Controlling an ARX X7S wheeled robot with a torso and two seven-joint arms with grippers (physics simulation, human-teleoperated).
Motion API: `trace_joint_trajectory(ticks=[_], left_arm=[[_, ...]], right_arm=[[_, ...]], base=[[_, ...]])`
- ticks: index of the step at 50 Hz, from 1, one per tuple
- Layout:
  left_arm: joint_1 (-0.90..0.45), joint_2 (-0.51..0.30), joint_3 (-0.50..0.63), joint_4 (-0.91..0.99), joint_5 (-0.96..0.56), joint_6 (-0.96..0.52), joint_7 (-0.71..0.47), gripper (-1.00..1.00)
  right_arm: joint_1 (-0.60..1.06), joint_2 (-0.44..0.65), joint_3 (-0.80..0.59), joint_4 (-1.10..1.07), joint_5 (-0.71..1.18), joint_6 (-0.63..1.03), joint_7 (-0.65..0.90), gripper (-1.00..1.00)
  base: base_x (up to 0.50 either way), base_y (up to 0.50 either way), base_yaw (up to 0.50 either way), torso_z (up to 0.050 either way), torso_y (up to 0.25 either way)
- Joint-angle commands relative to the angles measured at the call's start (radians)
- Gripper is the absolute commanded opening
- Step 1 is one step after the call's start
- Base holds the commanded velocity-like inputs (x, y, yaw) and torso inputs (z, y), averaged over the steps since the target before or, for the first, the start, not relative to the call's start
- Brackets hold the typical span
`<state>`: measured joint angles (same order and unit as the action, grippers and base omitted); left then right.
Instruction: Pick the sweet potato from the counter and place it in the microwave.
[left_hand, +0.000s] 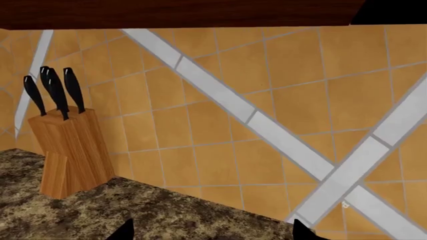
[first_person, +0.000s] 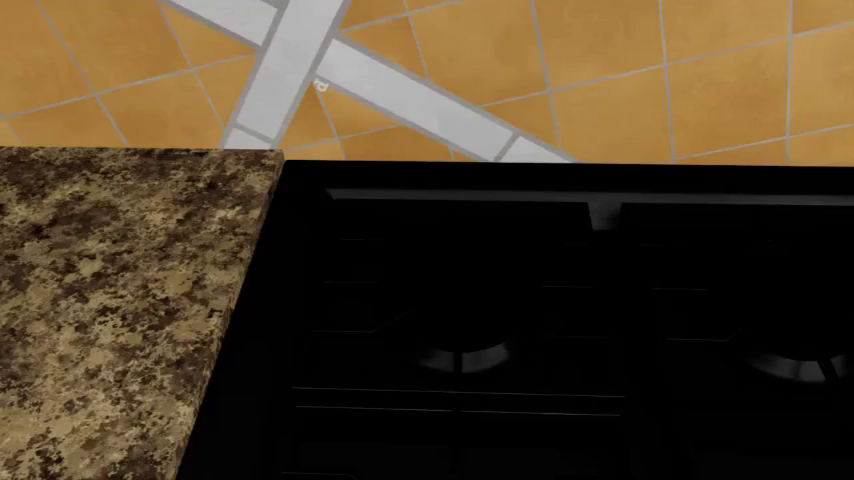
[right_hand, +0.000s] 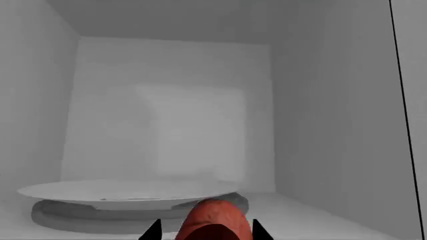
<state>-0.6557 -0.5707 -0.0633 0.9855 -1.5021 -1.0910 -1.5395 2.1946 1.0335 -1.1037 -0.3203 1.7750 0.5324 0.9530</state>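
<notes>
Maroon sweet potato (right_hand: 212, 220) is pinched between the right hand's (right_hand: 207, 231) fingertips inside the grey microwave (right_hand: 320, 125), near its turntable (right_hand: 127, 192); left hand (left_hand: 210, 231) gapes empty.

Flat, even simulator lighting, no clear light source. Left wrist view bright: orange tiled wall (left_hand: 280, 110) evenly lit, no glare, knife block (left_hand: 70, 150) sharp, with only a faint shadow on the worktop (left_hand: 133, 210) beyond the left claw (left_hand: 210, 231) tips. Dark cabinet underside (left_hand: 173, 12) above it. Head view: stovetop (first_person: 561, 320) almost black, detail lost, dim highlights on burner rings. Right wrist view dim and grey: microwave (right_hand: 333, 125) interior softly shaded, turntable plate (right_hand: 127, 192) beyond the right claw (right_hand: 205, 231) casts a soft shadow. No blur, no edge distortion.
</notes>
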Motion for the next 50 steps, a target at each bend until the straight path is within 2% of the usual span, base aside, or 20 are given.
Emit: trace_joint_trajectory(ticks=[1, 15, 19, 26, 32, 40, 45, 50], left_arm=[[0.009, 0.007, 0.001, 0.001, 0.018, 0.001, 0.012, 1.00], [0.009, 0.014, 0.014, -0.005, 0.044, -0.004, 0.024, 1.00], [0.002, 0.013, 0.015, -0.007, 0.032, -0.002, 0.018, 1.00], [-0.008, 0.013, 0.018, -0.010, 0.031, -0.001, 0.020, 1.00], [-0.015, 0.011, 0.015, -0.006, 0.023, 0.005, 0.020, 1.00], [0.002, 0.018, 0.018, -0.010, 0.056, 0.006, 0.042, 1.00], [0.012, 0.020, 0.016, -0.010, 0.068, 0.010, 0.050, 1.00], [0.025, 0.024, 0.016, -0.009, 0.085, 0.014, 0.062, 1.00]], right_arm=[[0.065, -0.082, 0.018, 0.114, -0.044, 0.069, -0.038, -1.00], [0.149, -0.235, 0.048, 0.348, -0.112, 0.170, -0.132, -1.00], [0.156, -0.300, 0.100, 0.428, -0.156, 0.227, -0.165, -1.00], [0.152, -0.350, 0.160, 0.483, -0.195, 0.272, -0.191, -1.00], [0.158, -0.473, 0.279, 0.667, -0.322, 0.387, -0.311, -1.00], [0.161, -0.653, 0.545, 0.816, -0.760, 0.566, -0.502, -1.00], [0.161, -0.795, 0.754, 0.884, -1.185, 0.664, -0.725, -1.00], [0.161, -0.880, 0.858, 0.954, -1.466, 0.681, -0.910, -1.00]], base=[[0.00, 0.00, 0.00, 0.000, 0.000], [0.00, 0.00, 0.00, 0.000, 0.000], [0.00, 0.00, 0.00, 0.000, 0.000], [0.00, 0.00, 0.00, 0.000, 0.000], [0.00, 0.00, 0.00, 0.000, 0.000], [0.00, 0.00, 0.00, 0.000, 0.000], [0.00, 0.00, 0.00, 0.000, 0.000], [0.00, 0.00, 0.00, 0.000, 0.000]])
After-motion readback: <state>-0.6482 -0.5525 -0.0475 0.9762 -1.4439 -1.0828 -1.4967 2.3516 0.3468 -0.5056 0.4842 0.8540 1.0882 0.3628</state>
